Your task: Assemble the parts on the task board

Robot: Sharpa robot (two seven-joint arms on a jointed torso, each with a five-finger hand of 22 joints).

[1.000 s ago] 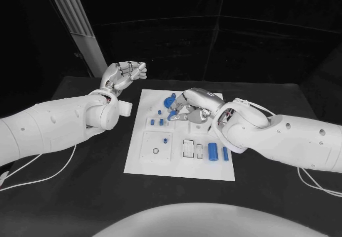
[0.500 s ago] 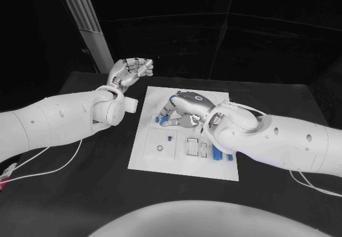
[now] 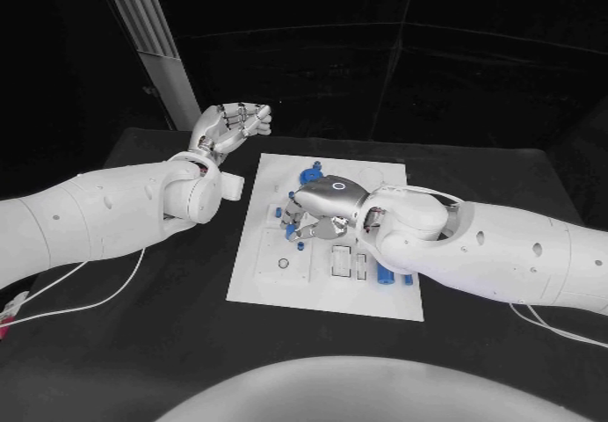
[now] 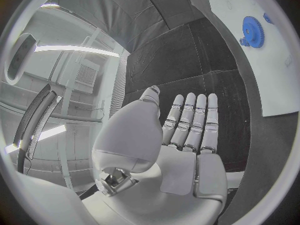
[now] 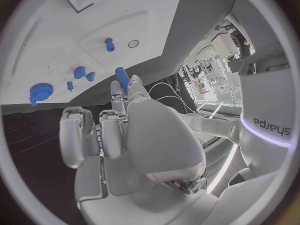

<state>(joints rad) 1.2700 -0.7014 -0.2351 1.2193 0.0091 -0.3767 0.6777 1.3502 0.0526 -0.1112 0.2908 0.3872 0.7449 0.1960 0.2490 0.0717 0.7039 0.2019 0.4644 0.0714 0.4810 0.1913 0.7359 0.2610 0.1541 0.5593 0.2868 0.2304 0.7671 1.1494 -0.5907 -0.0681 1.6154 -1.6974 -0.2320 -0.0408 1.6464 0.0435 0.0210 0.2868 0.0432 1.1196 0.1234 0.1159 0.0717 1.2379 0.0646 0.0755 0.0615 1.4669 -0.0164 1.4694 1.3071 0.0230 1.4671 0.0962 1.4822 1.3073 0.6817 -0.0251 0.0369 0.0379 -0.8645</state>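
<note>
Board-side blue peg (image 5: 121,78) between right hand (image 5: 134,135) fingertips (image 5: 117,87)

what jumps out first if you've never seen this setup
The right hand hangs low over the middle of the white task board, and the right wrist view shows a blue peg pinched in its fingers. The left hand is raised off the board's far left corner, fingers straight and holding nothing. A blue gear sits near the board's far edge.
</note>
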